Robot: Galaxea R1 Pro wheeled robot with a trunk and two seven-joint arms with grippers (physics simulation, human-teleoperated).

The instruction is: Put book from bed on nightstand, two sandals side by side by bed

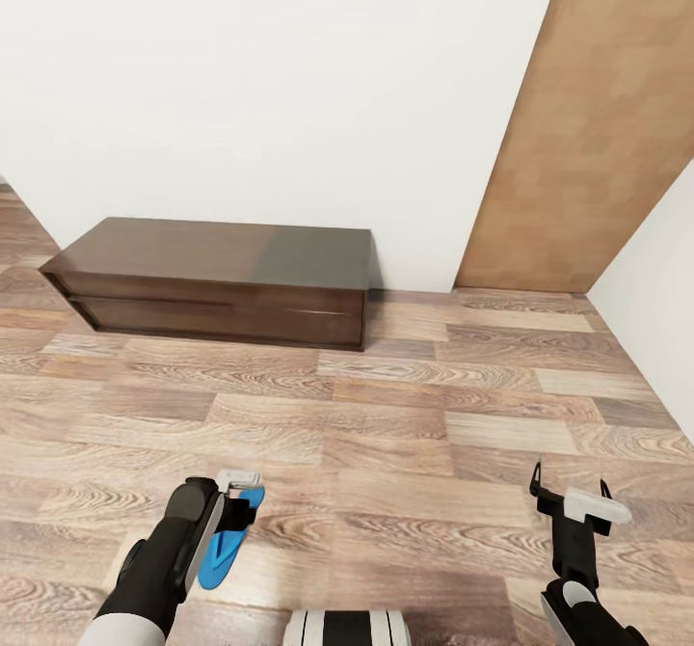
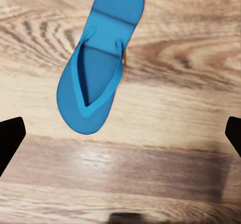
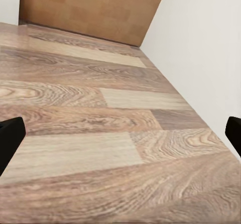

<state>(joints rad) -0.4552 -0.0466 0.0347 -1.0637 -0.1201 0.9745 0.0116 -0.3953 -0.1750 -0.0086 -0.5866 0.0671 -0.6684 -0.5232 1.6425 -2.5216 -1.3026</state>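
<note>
Left gripper (image 1: 238, 497) hangs over the wood-plank floor (image 1: 414, 434), jaws released and wide, nothing between them. One blue sandal (image 1: 224, 542) lies flat on the floor directly below it, strap side up; in the left wrist view the sandal (image 2: 98, 63) sits ahead of the spread fingertips (image 2: 10, 138), off-centre toward one side, not touching either. Second sandal, book, bed, nightstand: none in these frames.

Behind, against the white wall (image 1: 270, 77), a long dark brown bench (image 1: 217, 280), the TV bench by its length, so not a drop target.

Right gripper (image 1: 571, 501) hovers over bare floor, jaws released, empty. Tan door panel (image 1: 598, 125) at far right.

Risks, my read:
- Sandal is thin and flat. Straight descent likely jams fingertips on the planks or just skids it. Needs the strap or an edge.
- Sandal is off the jaw centreline, so closing now would catch one rim and spin it.
- Bench could be mistaken for a nightstand.
</note>
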